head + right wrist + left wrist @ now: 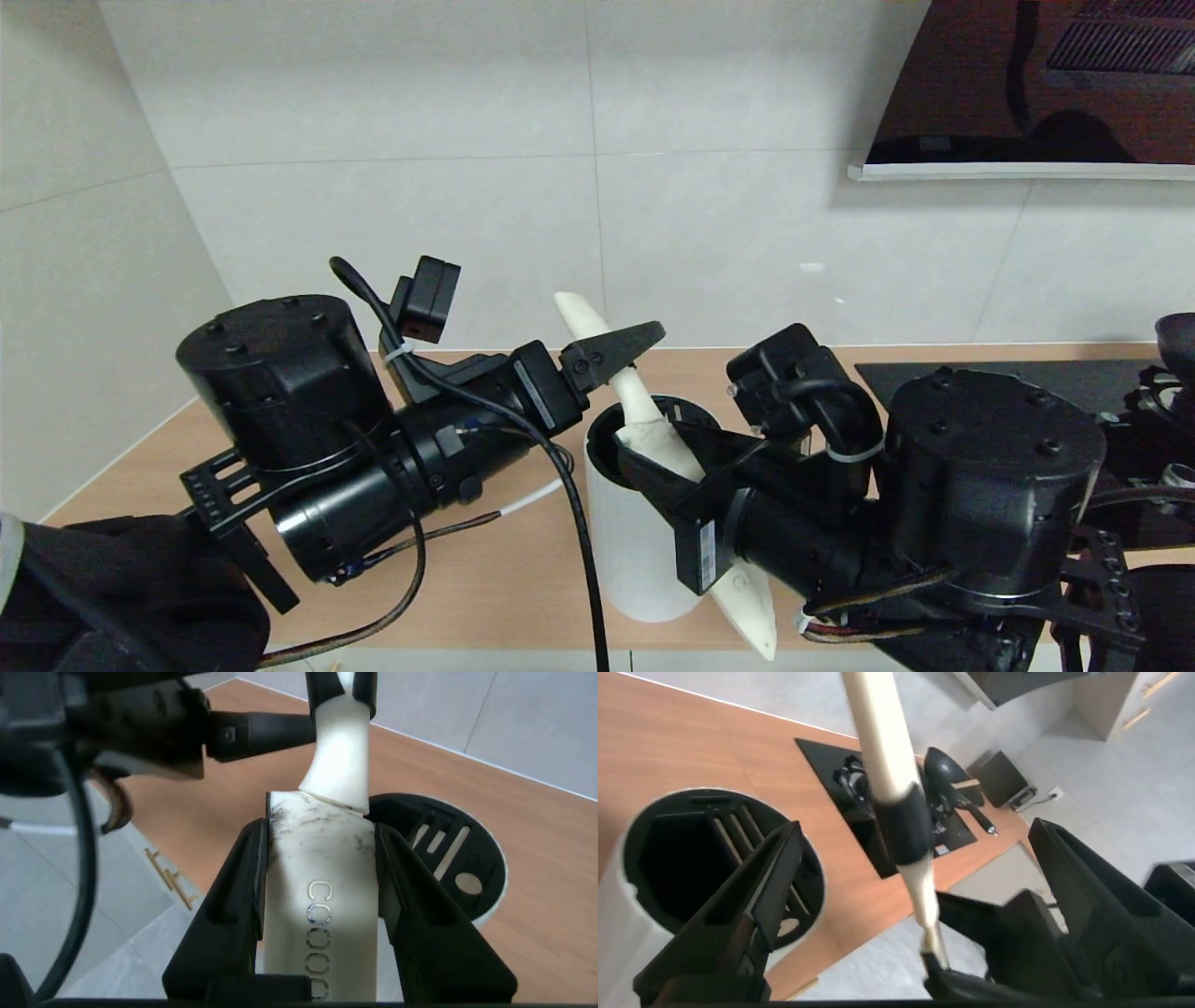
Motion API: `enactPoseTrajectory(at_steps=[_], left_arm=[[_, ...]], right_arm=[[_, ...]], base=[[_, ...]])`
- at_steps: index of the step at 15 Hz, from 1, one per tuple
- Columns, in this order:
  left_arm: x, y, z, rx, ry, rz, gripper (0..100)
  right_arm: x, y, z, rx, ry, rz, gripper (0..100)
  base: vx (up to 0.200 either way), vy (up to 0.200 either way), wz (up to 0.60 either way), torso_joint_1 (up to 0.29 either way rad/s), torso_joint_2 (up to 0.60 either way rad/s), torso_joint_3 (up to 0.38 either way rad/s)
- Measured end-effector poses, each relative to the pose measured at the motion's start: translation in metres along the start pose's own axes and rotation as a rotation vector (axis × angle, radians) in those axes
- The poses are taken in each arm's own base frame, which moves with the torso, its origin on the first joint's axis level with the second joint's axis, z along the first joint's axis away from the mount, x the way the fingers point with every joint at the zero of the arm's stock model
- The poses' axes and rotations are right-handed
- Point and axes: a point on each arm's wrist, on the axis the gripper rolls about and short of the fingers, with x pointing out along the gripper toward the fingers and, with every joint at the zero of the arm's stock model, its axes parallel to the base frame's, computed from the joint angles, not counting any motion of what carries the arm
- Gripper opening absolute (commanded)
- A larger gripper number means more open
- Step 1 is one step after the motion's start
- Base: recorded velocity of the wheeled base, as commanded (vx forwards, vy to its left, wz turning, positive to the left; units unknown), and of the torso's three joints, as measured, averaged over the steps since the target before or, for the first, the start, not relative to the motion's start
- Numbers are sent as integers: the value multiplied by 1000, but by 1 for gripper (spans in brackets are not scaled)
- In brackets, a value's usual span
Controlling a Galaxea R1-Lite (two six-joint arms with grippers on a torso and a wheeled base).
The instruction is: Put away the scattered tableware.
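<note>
1. We judge the step in hand to be stowing the white knife. It hangs slanted above the white cylindrical holder with a black divided insert (635, 541), which stands near the front edge of the light wooden counter (504, 560).
2. The right gripper (322, 831) has its jaws clamped on the knife's broad blade.
3. The left gripper (915, 835) has its jaws apart, one on either side of the handle.
4. Next, we think, the knife must be swung upright over the opening and lowered into a free compartment, clear of the rim.

I see the utensil holder (635, 551) on the counter (504, 579), the knife (653, 434) above it and the cooktop (1027, 378) to its right.
</note>
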Motion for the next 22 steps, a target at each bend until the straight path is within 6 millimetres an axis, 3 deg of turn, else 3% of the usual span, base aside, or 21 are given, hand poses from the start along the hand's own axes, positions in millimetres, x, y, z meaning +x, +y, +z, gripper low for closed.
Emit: enactPoseTrajectory(at_steps=[3,4,20,21,22], left_arm=[[0,1,-1,0,-5,-6,100],[1,2,-2,0,-4,-4,0],[3,5,-4,-4,6,7,0],[3,5,-4,-3,5,7,0],[3,5,-4,-2,7,9,0]], right_arm=[[-1,3,-2,-3,7,9,0],[-1,3,-2,-3,6,10,0],[-1,1,-1,-1,2,2,0],[-1,0,-1,-1,3,1,100],[-1,0,-1,0,0,1,100]], base=[[0,0,0,0,0,0],[0,0,0,0,0,0],[0,0,0,0,0,0],[0,0,0,0,0,0],[0,0,0,0,0,0]])
